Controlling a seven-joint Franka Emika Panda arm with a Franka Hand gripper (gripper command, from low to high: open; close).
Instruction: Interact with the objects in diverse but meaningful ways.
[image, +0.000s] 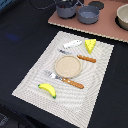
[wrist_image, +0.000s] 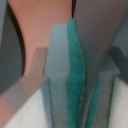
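Observation:
The wrist view is a blurred close-up. A flat grey shape (wrist_image: 57, 70) and a teal shape (wrist_image: 76, 75) stand upright, side by side: the fingers of my gripper (wrist_image: 72, 85), which is shut. Salmon board shows behind them. Neither arm nor gripper appears in the exterior view. There, a yellow banana (image: 47, 90), a yellow cheese wedge (image: 90, 46) and a white-and-blue tool (image: 73, 44) lie on a striped placemat (image: 100, 85). A grey-blue handled pot (image: 66, 8) stands on the board. The dark brown bar is out of view.
A round tan plate (image: 67, 65) lies mid-mat between an orange-handled fork (image: 72, 83) and knife (image: 86, 58). A salmon board (image: 107, 30) at the back carries a grey bowl (image: 88, 13), a dark disc (image: 96, 5) and a pale bowl (image: 123, 17). The table is black.

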